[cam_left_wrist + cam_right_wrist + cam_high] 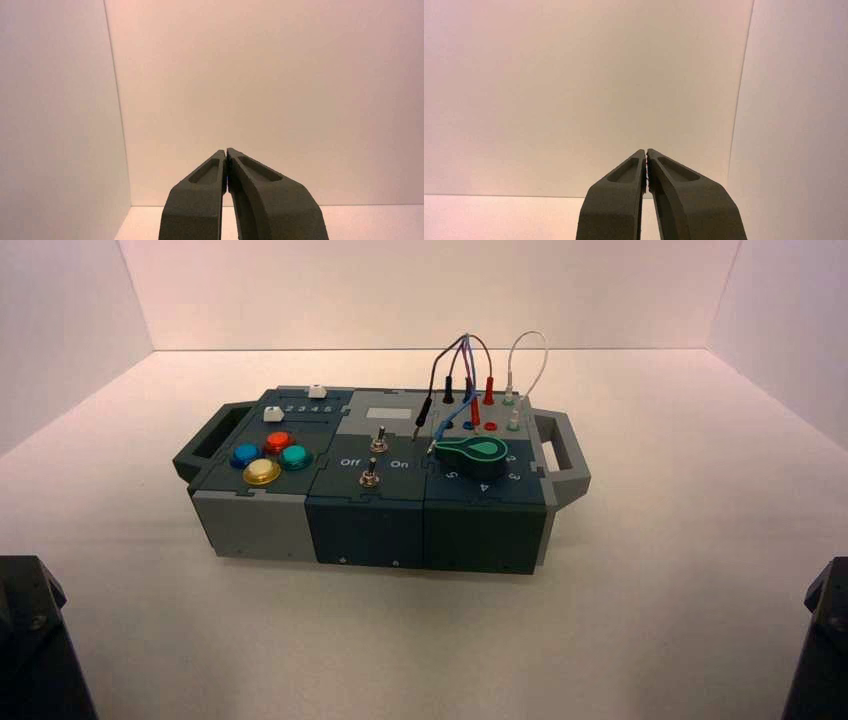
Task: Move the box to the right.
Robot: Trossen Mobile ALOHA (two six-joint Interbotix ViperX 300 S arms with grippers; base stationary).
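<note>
Box [380,485] placement comes first: it sits near the middle of the white worktop [650,640], slightly left of centre, long side facing the robot and turned a little, with a handle at each end. Both arms are parked at the near corners, well apart from it. The left gripper [227,152] is clenched on nothing, pointing at the far wall, and the right gripper [646,152] is likewise clenched and empty. Nothing has touched the box yet, so the step in hand is the approach. A good push probably comes from the left gripper set low against the left handle [210,445], pressing along the box's length so it slides without swinging. Contact should stay clear of the coloured wires [470,370] and the toggle switches [374,455] on top.
</note>
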